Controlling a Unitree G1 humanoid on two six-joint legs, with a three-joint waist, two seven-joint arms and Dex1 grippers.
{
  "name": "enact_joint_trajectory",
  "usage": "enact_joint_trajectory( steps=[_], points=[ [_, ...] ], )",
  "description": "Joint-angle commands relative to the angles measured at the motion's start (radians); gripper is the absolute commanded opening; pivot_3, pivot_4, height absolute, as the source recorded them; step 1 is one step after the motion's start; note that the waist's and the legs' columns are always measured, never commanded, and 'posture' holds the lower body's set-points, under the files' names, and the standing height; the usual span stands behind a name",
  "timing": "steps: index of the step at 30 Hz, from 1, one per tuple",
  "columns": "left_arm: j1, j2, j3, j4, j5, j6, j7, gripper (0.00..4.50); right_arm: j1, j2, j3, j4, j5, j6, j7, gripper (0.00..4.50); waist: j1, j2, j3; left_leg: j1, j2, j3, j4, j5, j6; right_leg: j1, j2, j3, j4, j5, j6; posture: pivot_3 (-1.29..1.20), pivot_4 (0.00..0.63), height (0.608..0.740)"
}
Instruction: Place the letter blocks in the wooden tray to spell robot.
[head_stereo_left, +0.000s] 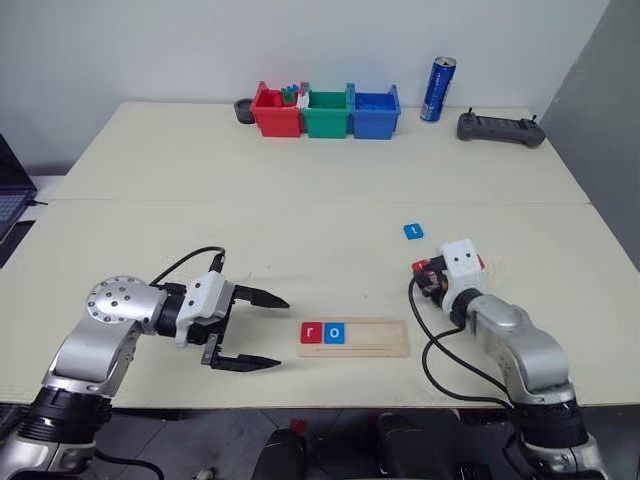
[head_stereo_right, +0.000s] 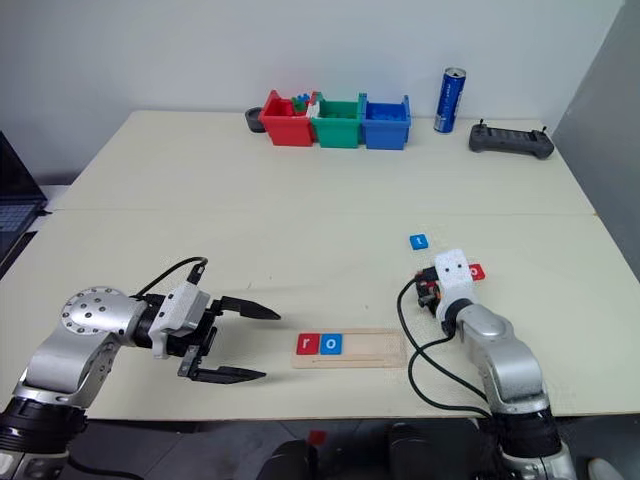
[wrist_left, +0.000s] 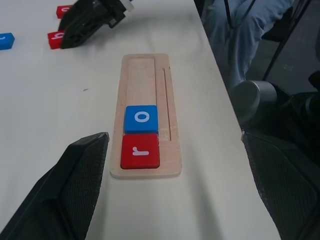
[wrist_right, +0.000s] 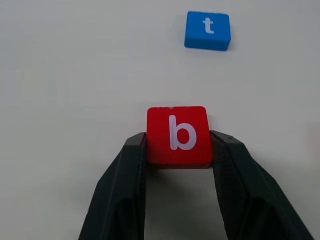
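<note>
Cream tabletop (head_stereo_left: 300, 200), two tiles seated in the wooden tray (head_stereo_left: 380, 338).
Red r (head_stereo_left: 311, 333) and blue o (head_stereo_left: 334, 333) fill its left end. Right gripper (wrist_right: 177, 150) jaws clamp the red b block (wrist_right: 177, 135); blue t block (head_stereo_left: 413, 231) lies beyond. Left gripper (head_stereo_left: 262, 330) jaws apart. Coloured bins (head_stereo_left: 325, 112), can (head_stereo_left: 437, 89), controller (head_stereo_left: 500, 128) far off.

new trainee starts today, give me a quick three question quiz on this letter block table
1. True or false: the wooden tray already holds two blocks.
2. Which block does the right gripper clamp? A) blue t block B) red b block C) blue o block
3. Fill in: the left gripper is ____ and holds nothing.

Key
1. True: the red r block and blue o block sit side by side at one end.
2. B: the red b block sits between its fingers; the blue t block lies loose on the table beyond.
3. open
</note>
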Motion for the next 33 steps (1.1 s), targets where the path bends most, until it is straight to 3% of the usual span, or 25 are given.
enact_joint_trajectory(
  steps=[1,8,17,26,29,31,33],
  points=[
    [-0.002,-0.003,0.025,-0.032,-0.025,-0.006,0.015,4.5,0.067,-0.015,-0.041,-0.133,0.012,0.072,-0.01,1.45,-0.001,0.0,0.0,0.0,0.0,0.0,0.0,0.0,0.0,0.0,0.0,0.0,0.0,0.0,0.0,0.0,0.15,0.74],
    [-0.043,0.012,-0.01,-0.023,-0.018,0.015,-0.018,4.5,0.297,0.006,0.002,-0.46,0.01,0.222,-0.057,1.45,-0.002,0.0,0.0,0.0,0.0,0.0,0.0,0.0,0.0,0.0,0.0,0.0,0.0,-0.003,0.003,0.0,0.15,0.74],
    [-0.065,0.002,-0.026,0.044,0.005,-0.05,-0.074,4.5,0.392,0.169,-0.002,-0.539,-0.005,0.252,-0.171,1.45,-0.004,0.0,0.0,0.001,0.001,0.001,0.0,0.0,0.0,0.0,0.001,0.001,0.0,-0.004,0.004,0.0,0.15,0.74],
    [-0.061,0.021,-0.048,0.12,0.05,-0.082,-0.11,4.5,0.293,0.217,-0.122,-0.574,0.021,0.241,-0.153,4.47,-0.004,0.0,0.0,0.001,0.001,0.001,0.0,0.0,0.0,0.0,0.001,0.001,0.0,-0.004,0.004,0.0,0.15,0.74],
    [-0.057,0.02,-0.047,0.13,0.052,-0.085,-0.109,4.5,0.242,0.16,-0.158,-0.577,0.08,0.22,-0.056,4.47,-0.004,0.0,0.0,0.001,0.001,0.001,0.0,0.0,0.0,-0.001,0.001,0.001,0.0,-0.004,0.004,0.0,0.15,0.74],
    [-0.054,0.019,-0.049,0.127,0.042,-0.073,-0.109,4.5,0.225,0.031,-0.163,-0.555,0.127,0.195,0.074,4.47,-0.004,0.001,0.0,0.001,0.001,0.001,0.0,0.0,0.0,-0.001,0.001,0.001,0.0,-0.004,0.004,0.0,0.15,0.74],
    [-0.052,0.007,-0.041,0.121,0.042,-0.083,-0.092,4.5,0.243,-0.192,-0.126,-0.506,0.118,0.118,0.234,4.47,-0.004,0.001,0.001,0.0,0.0,0.001,0.0,0.0,0.0,0.0,0.0,0.001,-0.001,-0.004,0.004,0.0,0.15,0.74]
  ],
)
